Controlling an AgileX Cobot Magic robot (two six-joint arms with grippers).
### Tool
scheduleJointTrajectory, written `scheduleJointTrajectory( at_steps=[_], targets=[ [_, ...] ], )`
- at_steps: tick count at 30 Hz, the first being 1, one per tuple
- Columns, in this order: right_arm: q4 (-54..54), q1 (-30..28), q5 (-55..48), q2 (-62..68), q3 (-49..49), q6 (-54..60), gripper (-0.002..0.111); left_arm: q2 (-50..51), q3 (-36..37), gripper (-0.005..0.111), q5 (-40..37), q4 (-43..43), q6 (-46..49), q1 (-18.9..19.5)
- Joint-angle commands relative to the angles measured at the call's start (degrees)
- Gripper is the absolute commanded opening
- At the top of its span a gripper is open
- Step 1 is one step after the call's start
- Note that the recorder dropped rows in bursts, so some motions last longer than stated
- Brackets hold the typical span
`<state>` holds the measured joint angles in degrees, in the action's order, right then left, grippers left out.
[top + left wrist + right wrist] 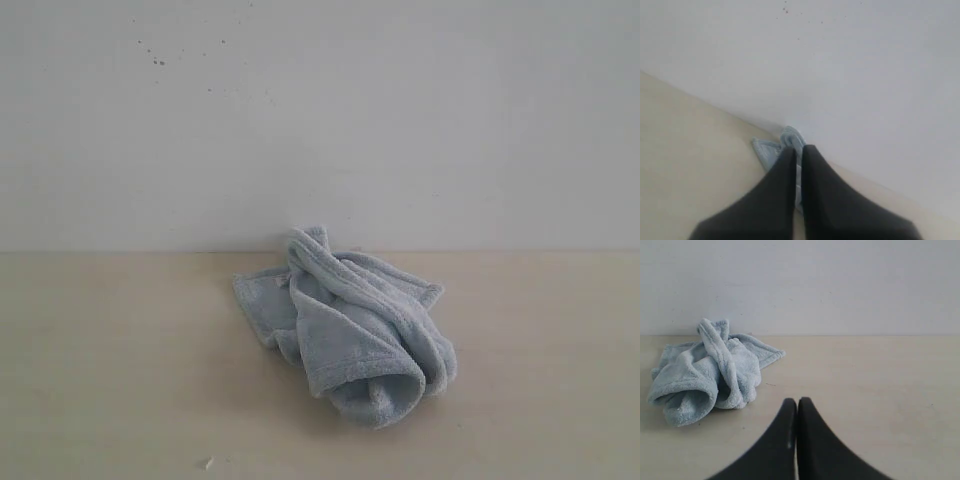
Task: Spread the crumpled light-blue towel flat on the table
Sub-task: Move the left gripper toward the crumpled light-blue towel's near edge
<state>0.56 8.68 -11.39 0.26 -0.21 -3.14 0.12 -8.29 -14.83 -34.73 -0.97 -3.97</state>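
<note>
The light-blue towel (345,330) lies crumpled in a heap on the beige table (110,370), close to the white wall. Neither gripper shows in the exterior view. In the left wrist view the left gripper (798,150) is shut with nothing in it, its dark fingers covering most of the towel (767,149) far beyond them. In the right wrist view the right gripper (797,402) is shut and empty over bare table (880,385), with the towel (705,372) apart from it, off to one side.
A plain white wall (320,110) rises right behind the towel at the table's far edge. A small white speck (208,463) lies on the table near the front.
</note>
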Motion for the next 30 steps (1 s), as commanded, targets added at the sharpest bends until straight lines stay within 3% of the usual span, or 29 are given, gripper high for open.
scheduleJointTrajectory(
  at_steps=[1,9,12,17,19,30],
  targets=[
    [0.06,-0.14,0.13,-0.26,0.21,0.1,0.0,0.39,-3.46,0.004,-5.55,-8.58,9.34,0.0],
    [0.06,-0.14,0.13,-0.26,0.21,0.1,0.0,10.61,-6.59,0.005,-9.8,-29.97,37.57,0.0],
    [0.06,-0.14,0.13,-0.26,0.21,0.1,0.0,16.32,-8.12,0.017,-11.42,-34.37,45.73,0.0],
    [0.06,-0.14,0.13,-0.26,0.21,0.1,0.0,26.95,-10.85,0.048,-12.82,-41.95,56.11,0.0],
    [0.06,-0.14,0.13,-0.26,0.21,0.1,0.0,31.15,-12.13,0.053,-13.77,-44.35,60.63,0.0],
    [0.06,-0.14,0.13,-0.26,0.21,0.1,0.0,58.82,-22.6,0.054,-18.42,-58.22,83.52,0.0]
  ],
)
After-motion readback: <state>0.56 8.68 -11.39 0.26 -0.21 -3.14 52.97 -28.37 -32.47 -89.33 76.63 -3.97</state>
